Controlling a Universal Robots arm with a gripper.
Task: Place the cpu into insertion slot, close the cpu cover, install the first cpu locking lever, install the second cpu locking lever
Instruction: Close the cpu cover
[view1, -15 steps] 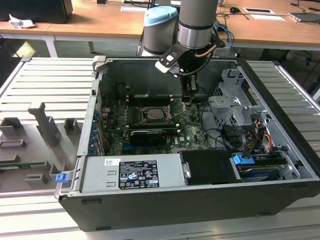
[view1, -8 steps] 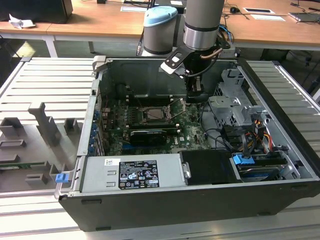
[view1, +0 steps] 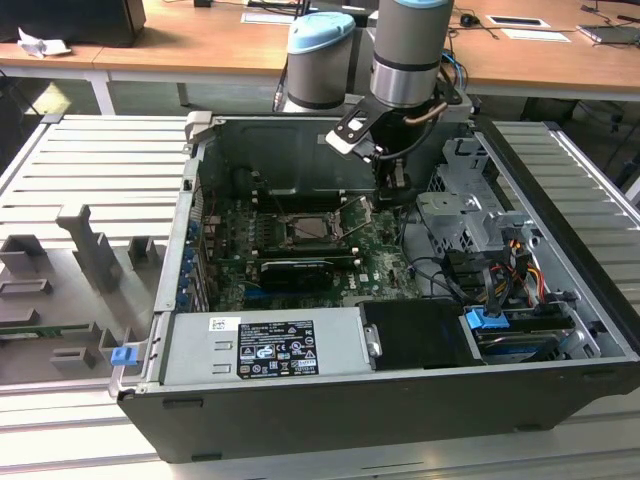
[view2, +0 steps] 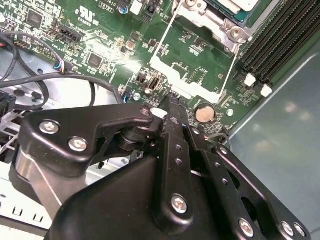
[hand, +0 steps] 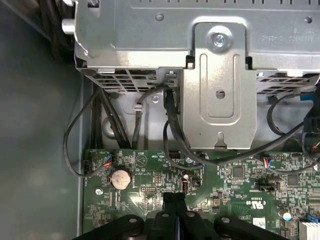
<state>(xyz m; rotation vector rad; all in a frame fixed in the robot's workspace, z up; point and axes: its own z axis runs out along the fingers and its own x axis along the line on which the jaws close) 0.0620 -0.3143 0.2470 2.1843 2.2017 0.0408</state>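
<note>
While the arm reaches down into the open computer case (view1: 400, 400) on the ribbed worktop (view1: 90, 170) in the exterior view, the gripper (view1: 392, 190) hangs over the motherboard (view1: 300, 270), just to the exterior view's right of the insertion slot (view1: 313, 228). The cpu cover (view1: 352, 222) is flipped open, standing between slot and gripper.

Second wrist view: black fingers (view2: 175, 130) pressed together, pinching nothing, gripper (view2: 173, 100) tip just beside the far edge of the open cpu cover (view2: 185, 81); contact can't be told. The pale cpu (view2: 234, 4) lies in the insertion slot (view2: 220, 22), uncovered. Coin battery (view2: 204, 113) near the tip, black memory slots (view2: 270, 45) beside the slot.

First wrist view: gripper (hand: 175, 197) tip, fingers together, low over the green board near the coin battery (hand: 120, 178); a metal drive cage (hand: 220, 75) and black cables (hand: 172, 125) lie beyond.
</note>
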